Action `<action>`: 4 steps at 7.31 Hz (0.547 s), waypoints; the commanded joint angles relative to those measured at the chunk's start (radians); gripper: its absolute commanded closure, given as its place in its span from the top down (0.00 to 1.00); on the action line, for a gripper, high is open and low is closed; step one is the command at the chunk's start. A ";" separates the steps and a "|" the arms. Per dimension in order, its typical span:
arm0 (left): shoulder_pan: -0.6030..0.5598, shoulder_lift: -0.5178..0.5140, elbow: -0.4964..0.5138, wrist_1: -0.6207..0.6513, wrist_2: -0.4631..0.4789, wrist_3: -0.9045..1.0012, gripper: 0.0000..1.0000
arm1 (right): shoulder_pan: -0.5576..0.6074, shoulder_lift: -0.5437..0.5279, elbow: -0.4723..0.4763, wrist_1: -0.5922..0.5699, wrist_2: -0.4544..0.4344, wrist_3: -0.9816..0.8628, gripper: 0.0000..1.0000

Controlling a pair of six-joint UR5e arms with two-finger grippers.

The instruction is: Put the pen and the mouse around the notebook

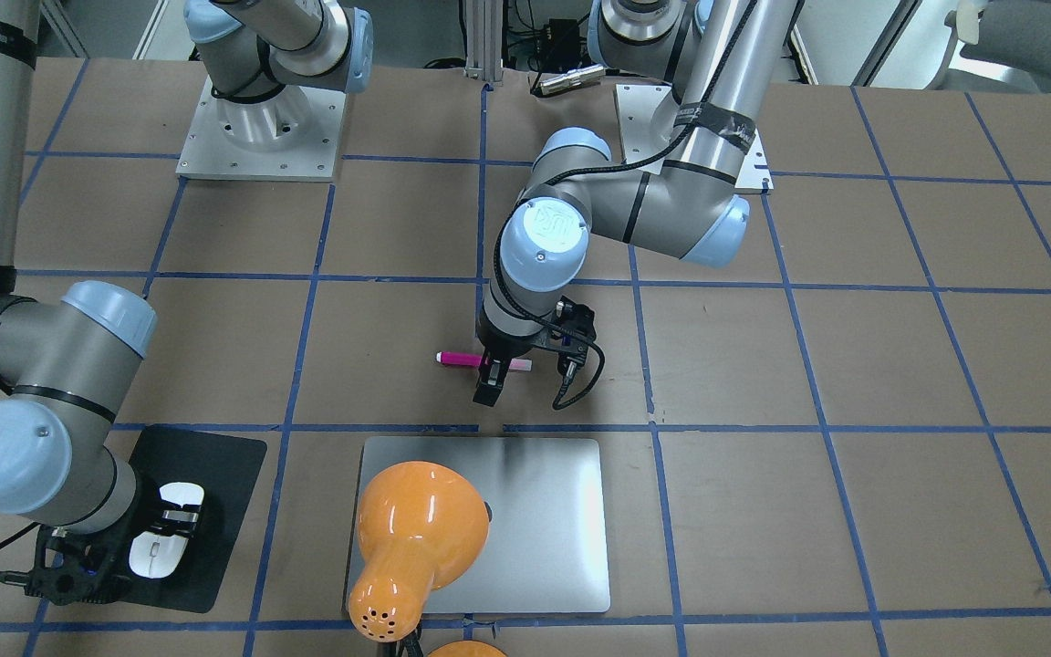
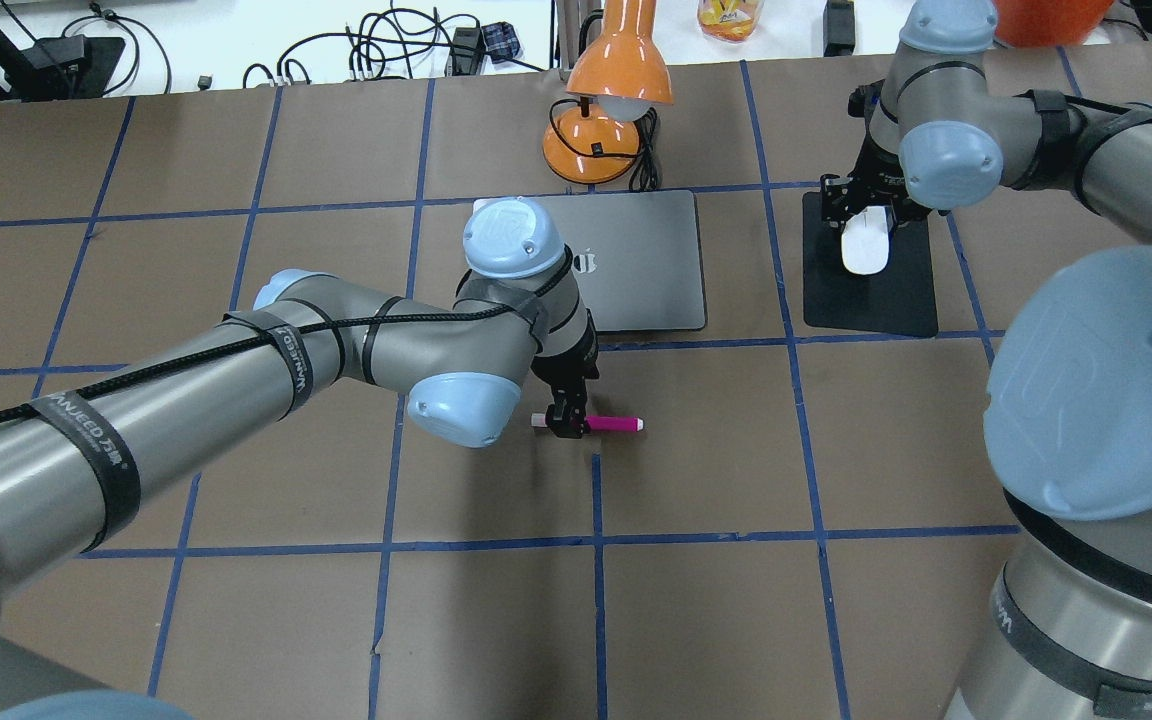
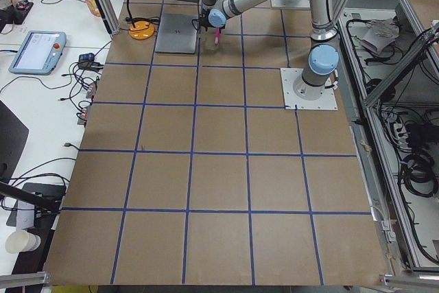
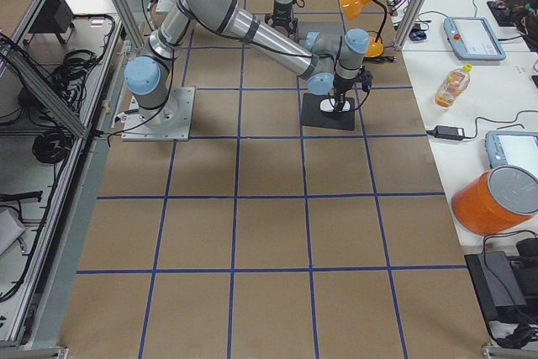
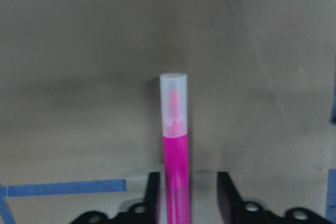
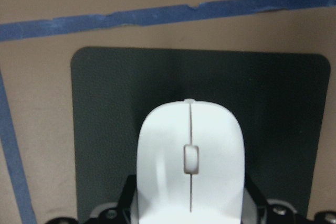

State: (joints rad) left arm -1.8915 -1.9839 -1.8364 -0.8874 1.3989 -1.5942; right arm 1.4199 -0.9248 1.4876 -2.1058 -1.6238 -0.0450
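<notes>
The magenta pen (image 1: pixel 462 359) (image 2: pixel 616 424) (image 5: pixel 176 150) lies flat on the brown table, just on the robot's side of the silver notebook (image 1: pixel 544 520) (image 2: pixel 646 260). My left gripper (image 1: pixel 492 383) (image 2: pixel 568 425) (image 5: pixel 189 187) stands over it near the capped end, open, with the pen against one finger and a gap to the other. The white mouse (image 1: pixel 159 552) (image 2: pixel 864 250) (image 6: pixel 190 156) rests on a black mat (image 1: pixel 215 474) (image 2: pixel 876 300) beside the notebook. My right gripper (image 1: pixel 174 518) (image 6: pixel 190 208) is open around it.
An orange desk lamp (image 1: pixel 416 529) (image 2: pixel 616 80) stands at the notebook's far edge, its shade hanging over the notebook's corner. Blue tape lines grid the table. Cables and devices lie beyond the far edge.
</notes>
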 commanded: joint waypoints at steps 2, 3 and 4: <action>0.052 0.166 0.215 -0.474 0.005 0.574 1.00 | -0.004 -0.015 0.023 0.001 -0.001 -0.003 1.00; 0.096 0.207 0.292 -0.640 0.009 0.829 1.00 | -0.006 -0.060 0.016 0.024 0.007 -0.003 1.00; 0.145 0.258 0.307 -0.710 0.031 1.035 1.00 | -0.006 -0.109 -0.003 0.124 0.012 -0.003 1.00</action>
State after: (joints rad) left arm -1.8004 -1.7895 -1.5825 -1.4501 1.4107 -0.8366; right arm 1.4150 -0.9788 1.5013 -2.0672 -1.6186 -0.0473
